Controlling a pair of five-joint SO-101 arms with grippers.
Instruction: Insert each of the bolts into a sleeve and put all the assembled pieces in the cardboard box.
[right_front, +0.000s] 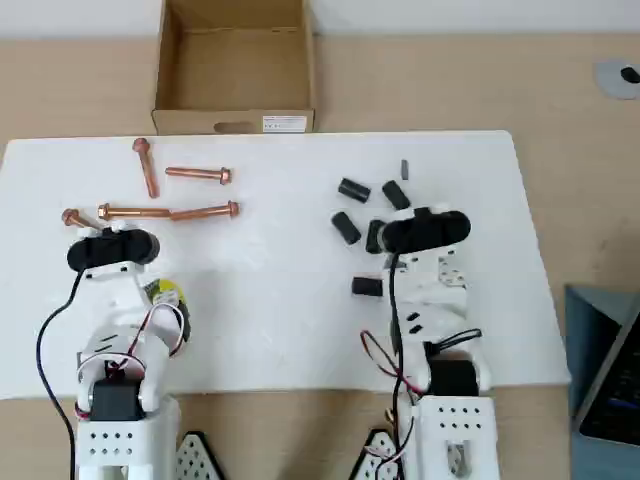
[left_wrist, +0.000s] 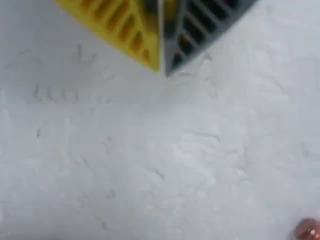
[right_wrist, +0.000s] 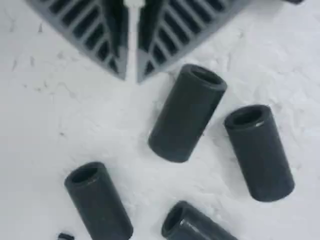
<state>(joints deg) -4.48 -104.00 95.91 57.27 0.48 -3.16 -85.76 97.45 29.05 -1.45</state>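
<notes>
Bolts (right_front: 198, 174), copper-coloured, lie loose on the white sheet (right_front: 270, 330) ahead of the left arm. Four are in plain sight, and what appears to be a fifth is partly covered by that arm's head. Sleeves (right_front: 353, 189), five black tubes, lie on their sides around the right arm's head, well apart from the bolts. None is assembled or boxed. The cardboard box (right_front: 170, 70) stands open-topped beyond the sheet's far edge. Left gripper (left_wrist: 163, 67): yellow and grey jaws pressed together at the tips, holding nothing, low over bare sheet with one bolt head (left_wrist: 306, 229) near. Right gripper (right_wrist: 131, 75): jaws drawn together with only a hairline between them, holding nothing, tips just beside the nearest sleeve (right_wrist: 187, 114).

Handling, as judged: the bolts are solid metal, stiff, fairly weighty for their bulk and smooth, so they are liable to roll or pivot. They are best pinched across the shank near the head, leaving the plain end free to enter a bore. The sleeves look light, rigid and slick-walled and will roll if nudged. They should be taken across the outer wall at mid-length, with both open ends unobstructed. A skewed grip on either part would spoil the alignment.

Markings: a white label (right_front: 285, 123) is fixed to the box's near wall, its print too small to read. No writing is found on the bolts, sleeves or sheet.
</notes>
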